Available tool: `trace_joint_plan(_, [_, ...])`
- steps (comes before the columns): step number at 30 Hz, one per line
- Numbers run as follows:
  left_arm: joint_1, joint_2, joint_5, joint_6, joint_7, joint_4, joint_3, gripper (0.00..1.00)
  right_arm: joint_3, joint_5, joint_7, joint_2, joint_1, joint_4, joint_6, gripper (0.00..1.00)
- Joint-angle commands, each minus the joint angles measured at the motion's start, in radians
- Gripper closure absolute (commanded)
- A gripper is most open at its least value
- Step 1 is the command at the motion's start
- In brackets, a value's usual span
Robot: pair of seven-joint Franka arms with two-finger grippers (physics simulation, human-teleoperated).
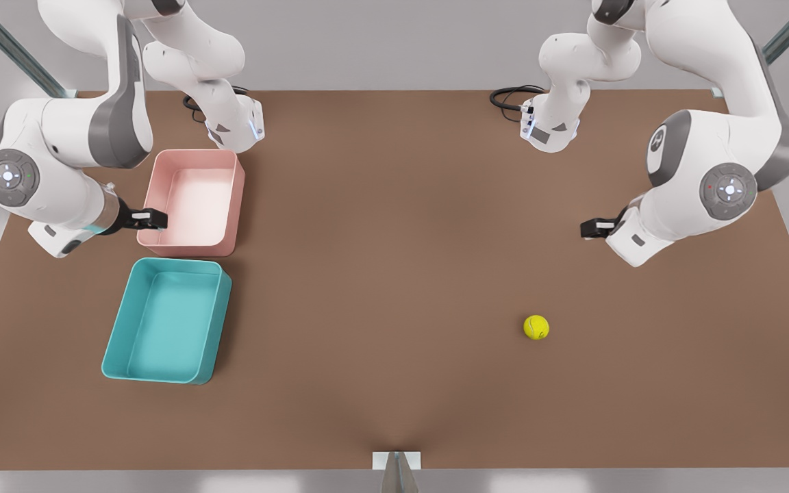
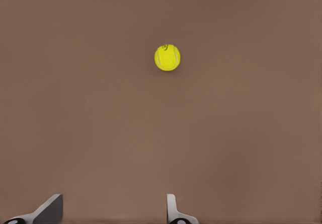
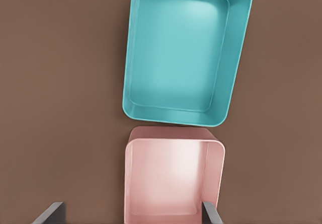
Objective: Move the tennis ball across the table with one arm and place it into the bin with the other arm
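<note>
**Meanwhile, ball left alone on the table**

The tennis ball (image 1: 536,327) was seen lower right on the table (image 1: 381,274), untouched. The left gripper (image 1: 592,228), spread open and empty, was held above it. The right gripper (image 1: 151,219), likewise parted, was poised over the pink tray (image 1: 238,198), the bin (image 1: 220,322) just below.

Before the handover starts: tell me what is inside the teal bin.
The bin holds nothing: its whole floor shows bare in the front and right wrist views, nothing covered. The tennis ball lies on the table, toward the front view's right.

Pink tray (image 3: 173,181) near end cut off by frame edge.
</note>
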Motion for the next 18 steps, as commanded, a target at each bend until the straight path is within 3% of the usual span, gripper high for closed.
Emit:
trace_joint_plan(1, [-0.001, -0.001, -0.005, -0.002, -0.044, -0.002, 0.001, 0.0, 0.0, -0.004, 0.03, -0.005, 0.0, -0.013, 0.041, 0.0])
trace_joint_plan(4, [0.006, 0.014, -0.006, -0.003, -0.044, 0.004, 0.001, 0.0, -0.002, -0.004, 0.029, -0.013, -0.001, -0.028, 0.043, 0.0])
trace_joint_plan(5, [0.006, 0.058, 0.0, -0.002, -0.044, 0.023, 0.001, 0.25, -0.002, -0.009, 0.029, -0.009, 0.0, -0.028, 0.044, 0.0])
trace_joint_plan(6, [0.006, 0.156, 0.002, 0.003, -0.021, 0.096, -0.002, 0.78, -0.008, -0.035, 0.029, 0.004, 0.012, -0.013, 0.043, 0.0])
trace_joint_plan(7, [0.004, 0.267, 0.002, 0.067, 0.053, 0.147, -0.008, 0.79, -0.008, -0.036, 0.029, 0.022, 0.014, -0.005, 0.044, 0.0])
trace_joint_plan(10, [0.03, 0.411, 0.009, 0.291, 0.552, 0.136, -0.002, 0.79, -0.008, -0.024, 0.029, 0.071, 0.009, -0.005, 0.107, 0.0])
trace_joint_plan(15, [0.049, 0.485, 0.006, 0.36, 1.623, 0.116, 0.002, 0.79, -0.02, 0.043, 0.017, 0.099, -0.021, -0.014, 0.181, 0.0])
trace_joint_plan(18, [0.047, 0.48, 0.101, 0.504, 1.813, -0.014, 0.002, 0.79, -0.052, 0.108, -0.062, 0.114, -0.04, -0.005, 0.21, 0.0])
